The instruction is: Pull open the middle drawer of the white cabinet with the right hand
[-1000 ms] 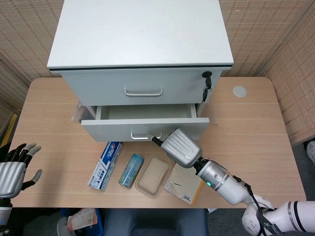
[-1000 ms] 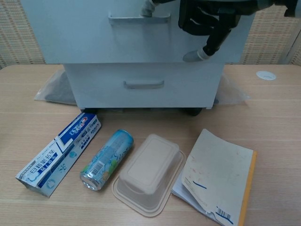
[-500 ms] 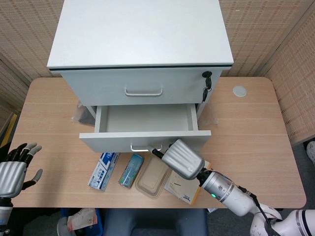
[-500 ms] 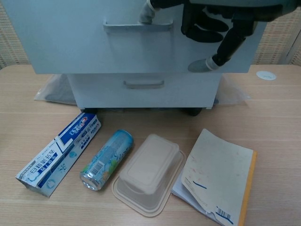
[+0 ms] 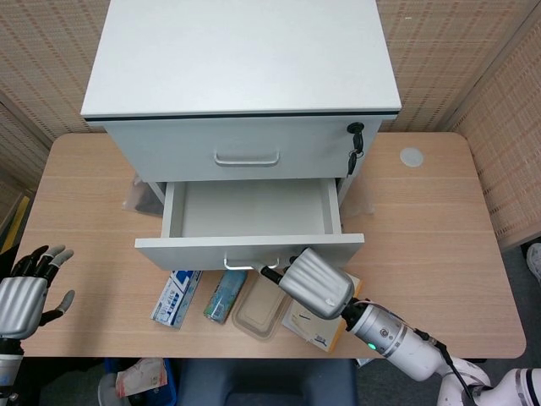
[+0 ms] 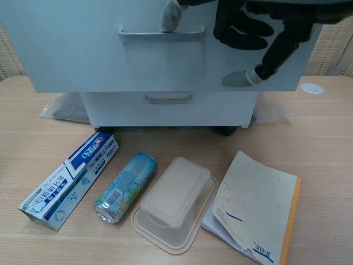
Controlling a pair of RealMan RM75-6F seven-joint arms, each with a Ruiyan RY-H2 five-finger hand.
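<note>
Middle drawer [image 5: 249, 222] stands well out of the white cabinet [image 5: 241, 93], the right robot hand [image 5: 314, 282] hooked on its handle [image 6: 161, 35].

Below the drawer front lie a can [image 6: 125, 186] and toothpaste box [image 6: 69, 179] on the worktop [image 5: 423, 245]. Pulled further, the fingers [image 6: 170, 15] could slip off the handle, or the cabinet tip forward. The left robot hand [image 5: 21, 296], far left of the cabinet, is spread and holds nothing.

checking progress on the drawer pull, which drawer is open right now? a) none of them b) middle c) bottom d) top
B: the middle drawer stands pulled out with its bare inside showing, the right hand hooking its handle, while the top drawer and the bottom drawer sit flush.
</note>
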